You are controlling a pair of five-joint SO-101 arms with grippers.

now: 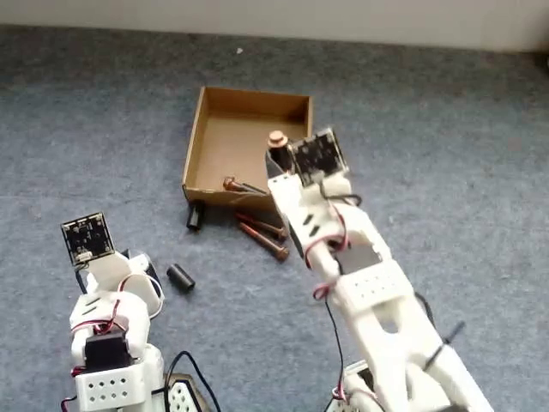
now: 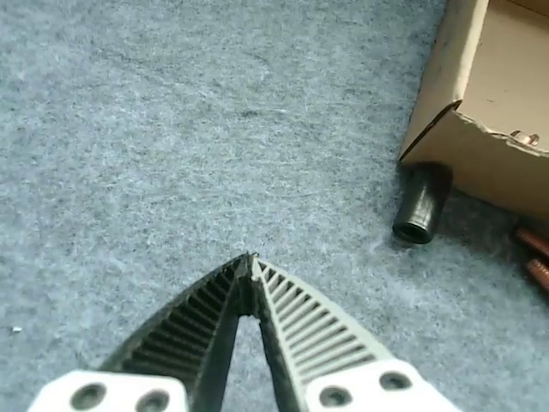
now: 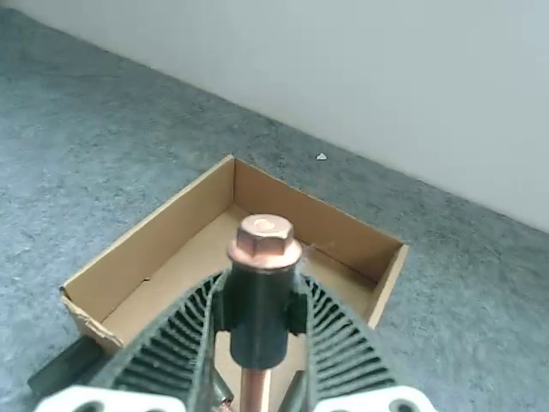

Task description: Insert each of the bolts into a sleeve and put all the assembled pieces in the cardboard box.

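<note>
Bolt point(image 3: 264, 240) sits in a black sleeve point(image 3: 257, 322), which the right end effector point(image 3: 259, 287) grips above the cardboard box point(image 3: 146, 249). Left end effector point(image 2: 250, 262) is closed and empty. Loose bolts point(image 1: 262, 232) and a spare sleeve point(image 2: 422, 204) lie beside the box's front wall.

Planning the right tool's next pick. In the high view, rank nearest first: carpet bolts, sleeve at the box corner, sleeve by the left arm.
1. Carpet bolts, in front of the cardboard box.
2. Corner sleeve, at its front corner.
3. Far sleeve, beside the left arm.
</note>
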